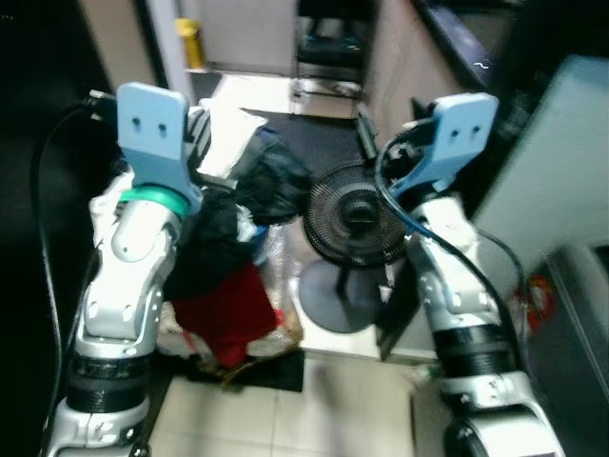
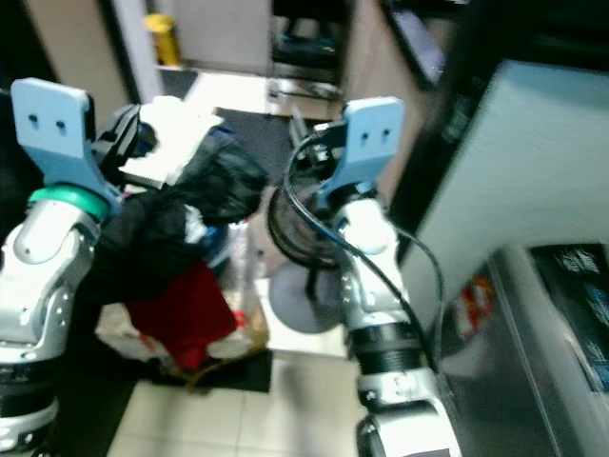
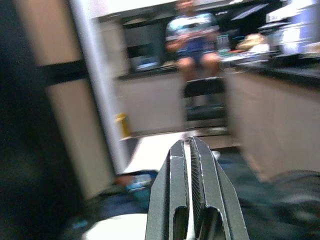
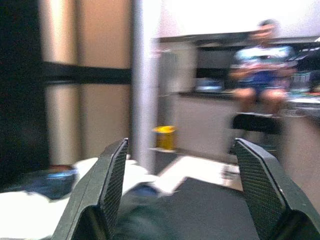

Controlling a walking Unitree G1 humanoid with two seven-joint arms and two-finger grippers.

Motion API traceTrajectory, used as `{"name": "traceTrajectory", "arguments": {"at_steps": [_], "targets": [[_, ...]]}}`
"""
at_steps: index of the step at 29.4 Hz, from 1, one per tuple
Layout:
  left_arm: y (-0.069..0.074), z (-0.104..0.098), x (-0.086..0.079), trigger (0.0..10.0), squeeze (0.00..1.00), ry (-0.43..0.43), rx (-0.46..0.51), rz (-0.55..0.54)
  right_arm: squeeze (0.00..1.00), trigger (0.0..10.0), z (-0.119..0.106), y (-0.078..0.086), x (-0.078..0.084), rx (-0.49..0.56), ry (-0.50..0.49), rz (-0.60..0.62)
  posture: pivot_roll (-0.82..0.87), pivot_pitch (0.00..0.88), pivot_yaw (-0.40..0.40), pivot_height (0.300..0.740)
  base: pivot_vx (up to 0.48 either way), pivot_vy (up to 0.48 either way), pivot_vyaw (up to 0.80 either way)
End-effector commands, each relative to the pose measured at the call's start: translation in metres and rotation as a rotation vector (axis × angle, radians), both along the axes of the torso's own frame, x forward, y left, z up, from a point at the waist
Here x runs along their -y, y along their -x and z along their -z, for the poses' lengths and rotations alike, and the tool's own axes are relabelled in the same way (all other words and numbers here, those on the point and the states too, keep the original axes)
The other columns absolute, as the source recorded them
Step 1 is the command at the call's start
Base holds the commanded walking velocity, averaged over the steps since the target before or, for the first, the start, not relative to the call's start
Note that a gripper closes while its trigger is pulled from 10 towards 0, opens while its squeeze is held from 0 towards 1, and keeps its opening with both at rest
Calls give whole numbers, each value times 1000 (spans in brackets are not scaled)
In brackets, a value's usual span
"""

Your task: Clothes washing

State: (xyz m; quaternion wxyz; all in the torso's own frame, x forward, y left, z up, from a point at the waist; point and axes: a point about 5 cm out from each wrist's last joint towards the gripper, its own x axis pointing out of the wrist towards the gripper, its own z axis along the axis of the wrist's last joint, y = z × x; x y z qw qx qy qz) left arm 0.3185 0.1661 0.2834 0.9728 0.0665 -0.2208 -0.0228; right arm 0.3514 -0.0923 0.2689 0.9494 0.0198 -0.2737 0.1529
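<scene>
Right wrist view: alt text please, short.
The right gripper is open, its two black fingers spread wide above white and dark clothes. Beyond, blurred, a yellow container stands on the floor and a person sits on a counter.

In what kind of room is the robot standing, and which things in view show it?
Probably a home kitchen or utility corner: a heap of dark and red clothes lies in and over a basket beside a black round pedestal fan, and a person sits on a long counter behind a black chair.
</scene>
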Motion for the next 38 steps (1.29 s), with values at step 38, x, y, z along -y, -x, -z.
{"name": "traceTrajectory", "arguments": {"at_steps": [38], "targets": [[-5, 40, 10, 10000, 0, -1, -192, 90, 0, 10000, 26, 5, -5, -49, 72, -55, 40, 4, 29, 740, 145, 0, 0]]}}
